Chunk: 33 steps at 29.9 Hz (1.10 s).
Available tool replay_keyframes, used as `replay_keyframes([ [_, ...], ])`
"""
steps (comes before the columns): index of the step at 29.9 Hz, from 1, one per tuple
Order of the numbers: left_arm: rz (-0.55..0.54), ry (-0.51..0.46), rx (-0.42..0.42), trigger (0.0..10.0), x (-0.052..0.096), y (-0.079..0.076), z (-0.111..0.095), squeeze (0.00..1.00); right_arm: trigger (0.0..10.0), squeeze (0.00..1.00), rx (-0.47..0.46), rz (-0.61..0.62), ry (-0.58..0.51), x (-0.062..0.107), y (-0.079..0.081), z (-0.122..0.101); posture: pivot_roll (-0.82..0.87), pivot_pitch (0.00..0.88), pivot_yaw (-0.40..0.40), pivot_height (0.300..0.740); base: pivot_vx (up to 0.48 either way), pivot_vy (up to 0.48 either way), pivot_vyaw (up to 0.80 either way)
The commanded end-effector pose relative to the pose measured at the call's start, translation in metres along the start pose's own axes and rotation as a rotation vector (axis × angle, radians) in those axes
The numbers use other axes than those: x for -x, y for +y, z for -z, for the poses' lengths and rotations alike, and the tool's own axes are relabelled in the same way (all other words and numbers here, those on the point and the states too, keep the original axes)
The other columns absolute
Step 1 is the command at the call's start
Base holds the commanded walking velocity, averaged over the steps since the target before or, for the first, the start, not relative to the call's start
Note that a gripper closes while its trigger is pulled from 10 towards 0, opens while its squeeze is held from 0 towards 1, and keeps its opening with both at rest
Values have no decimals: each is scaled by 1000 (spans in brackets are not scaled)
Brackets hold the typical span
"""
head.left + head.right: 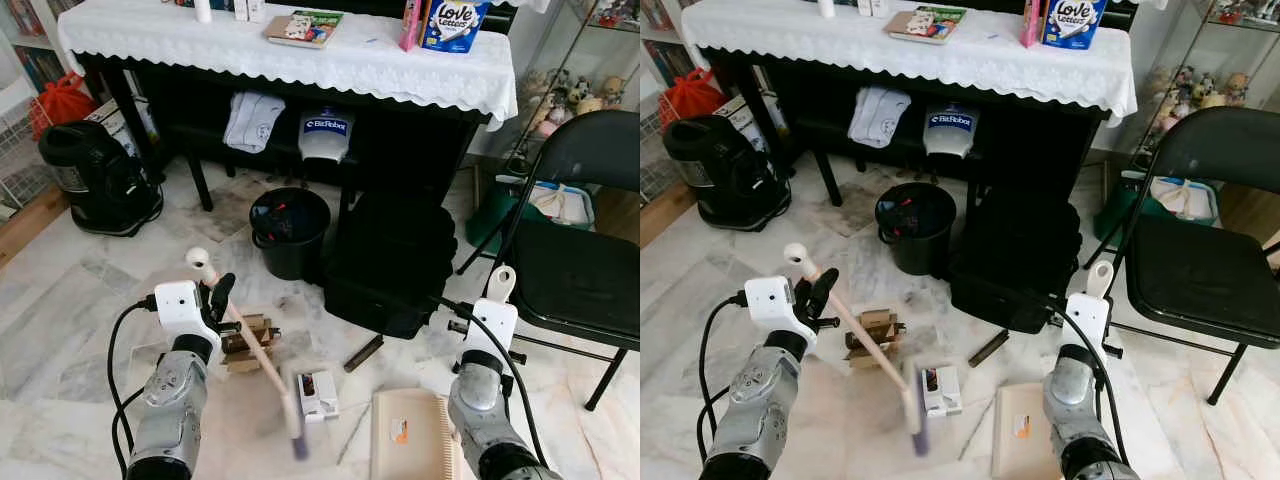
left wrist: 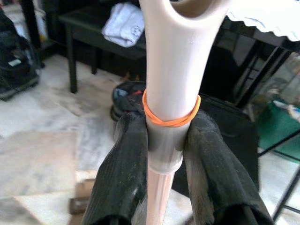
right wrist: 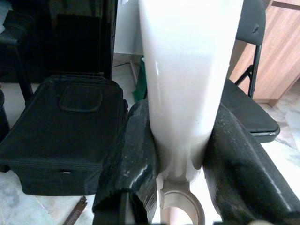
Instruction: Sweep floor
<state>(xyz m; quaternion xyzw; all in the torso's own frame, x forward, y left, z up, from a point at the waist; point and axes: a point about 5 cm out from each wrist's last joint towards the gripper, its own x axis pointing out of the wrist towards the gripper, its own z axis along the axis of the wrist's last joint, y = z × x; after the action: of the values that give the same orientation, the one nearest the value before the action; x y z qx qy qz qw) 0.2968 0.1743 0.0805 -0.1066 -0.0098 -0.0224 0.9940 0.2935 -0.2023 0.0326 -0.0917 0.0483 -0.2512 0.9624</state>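
Left eye view
Left gripper [image 1: 222,296]: clamped on the broom [image 1: 262,362] handle near its upper end, in front of the bin [image 1: 289,231] and to its left.
Broom: pale handle slanting down from the gripper toward the robot; bristle end blurred, on the floor [image 1: 70,310] just beside the small white box [image 1: 318,394].
Wood scraps [image 1: 246,343]: brown pieces on the floor, touching or just behind the handle, in front of the bin.
Right gripper [image 1: 497,292]: gripping the white handle of the dustpan [image 1: 412,434], right of the bin, past the bag [image 1: 392,262].
Dustpan: beige pan flat on the floor, nearer the robot than the bin, right of the white box.
Bag: black, just right of the bin, touching or nearly so.
Chair [image 1: 575,250]: black, folding, well right of the bin.
Vacuum [image 1: 95,175]: black, well left of the bin.
Table [image 1: 300,50]: white cloth, behind the bin.

Right eye view
Same layout; brown stick [image 1: 988,348] on the floor in front of the bag.

Left wrist view
Fingers [image 2: 121,173]: both pressed against the handle just under an orange rubber band [image 2: 171,117]; bin dark behind.

Right wrist view
Fingers [image 3: 129,164]: closed tight on the white dustpan handle; bag and chair beyond.
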Motion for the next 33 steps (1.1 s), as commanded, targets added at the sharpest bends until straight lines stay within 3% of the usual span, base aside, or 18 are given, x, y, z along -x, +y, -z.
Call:
replay_keyframes([
  [1,15,-12,25,10000,-2,0,-3,0,10000,0,0,21,-8,0,-5,1,114,128,-6,740,0,0,0],
  [5,43,16,60,10000,0,0,2,0,10000,0,2,22,-1,1,-6,3,114,134,-5,740,0,0,0],
  [7,122,80,139,10000,5,0,8,0,10000,0,15,22,14,3,-6,6,117,138,-5,740,0,0,0],
  [12,202,124,150,10000,11,2,8,0,10000,0,19,21,16,3,-6,6,119,142,-4,740,0,0,0],
  [16,236,124,164,10000,12,6,0,0,10000,0,20,22,17,3,-6,7,118,143,-4,740,0,0,0],
  [22,409,130,236,10000,15,5,-30,0,10000,0,19,19,21,2,-4,5,130,143,-7,740,0,0,0],
  [28,404,98,235,10000,13,4,-39,0,10000,0,17,14,21,1,-2,4,128,141,-8,740,0,0,0],
  [33,326,32,131,10000,7,6,-52,0,10000,0,14,11,21,0,-2,3,128,141,-9,740,0,0,0],
])
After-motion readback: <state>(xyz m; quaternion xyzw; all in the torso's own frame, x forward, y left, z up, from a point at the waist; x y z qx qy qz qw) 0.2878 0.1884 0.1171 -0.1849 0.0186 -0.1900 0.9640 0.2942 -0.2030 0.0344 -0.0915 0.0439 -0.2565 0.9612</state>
